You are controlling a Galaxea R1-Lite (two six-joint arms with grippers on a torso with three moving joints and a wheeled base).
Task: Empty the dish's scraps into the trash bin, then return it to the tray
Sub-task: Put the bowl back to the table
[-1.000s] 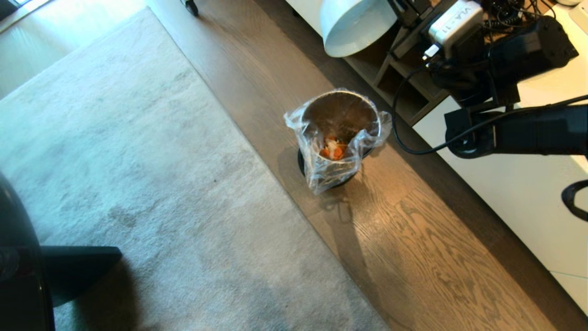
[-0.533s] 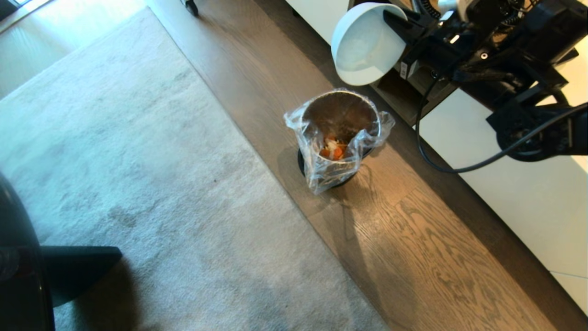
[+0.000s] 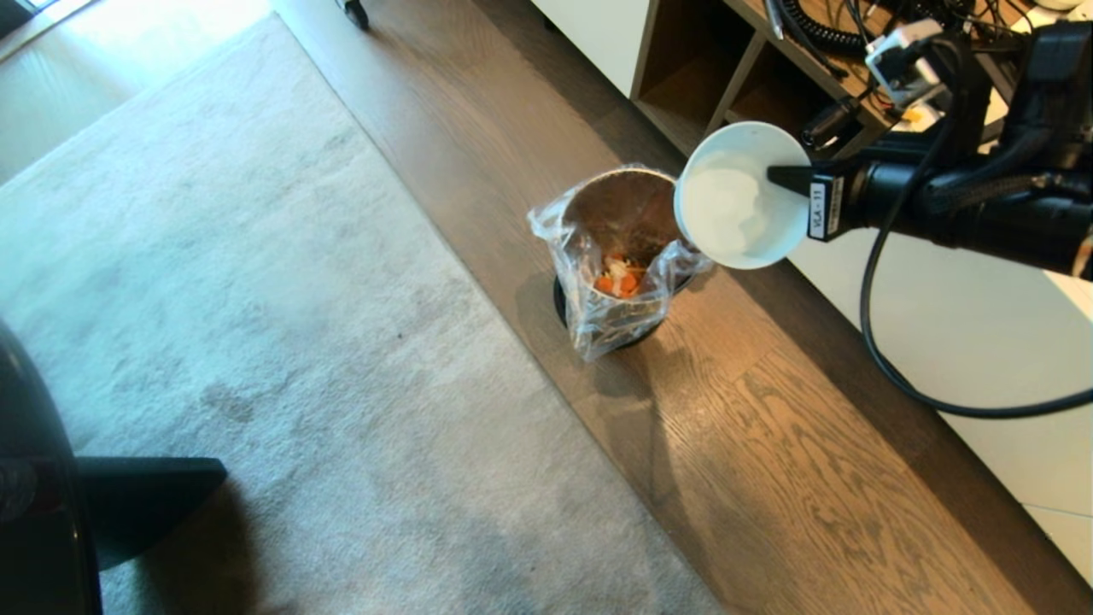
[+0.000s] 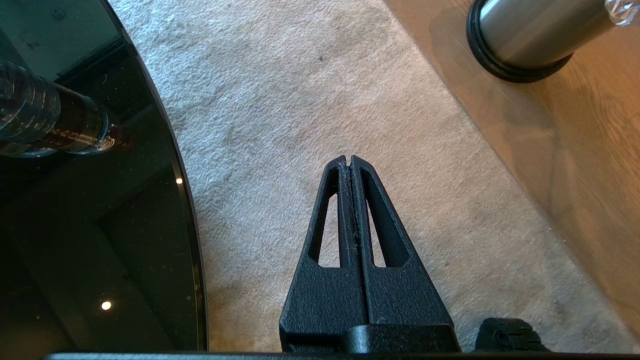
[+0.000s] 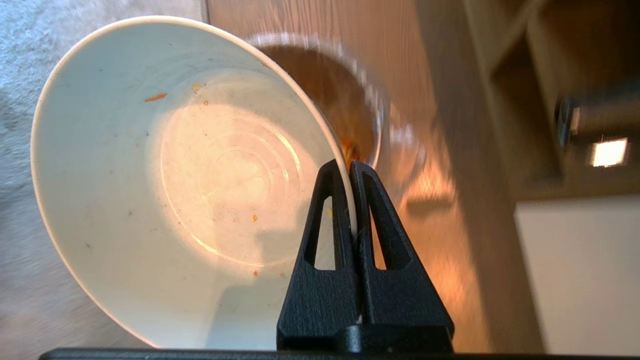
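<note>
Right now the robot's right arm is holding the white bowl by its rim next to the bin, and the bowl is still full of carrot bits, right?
Not quite. The white bowl is nearly empty: the right wrist view shows only tiny orange specks inside. The carrot bits lie in the trash bin. The right gripper does hold the bowl by its rim beside the bin.

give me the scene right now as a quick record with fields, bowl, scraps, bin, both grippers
dish: white bowl, opening facing up beside the bin's rim, only tiny orange flecks left inside
scraps: orange and pale pieces lying at the bottom of the bin
trash bin: steel bin with clear bag liner, upright on the wood floor beside the rug
right gripper: fingers shut on the bowl's rim, holding it in the air
left gripper: shut, empty, parked over the rug
tray: not in view
</note>
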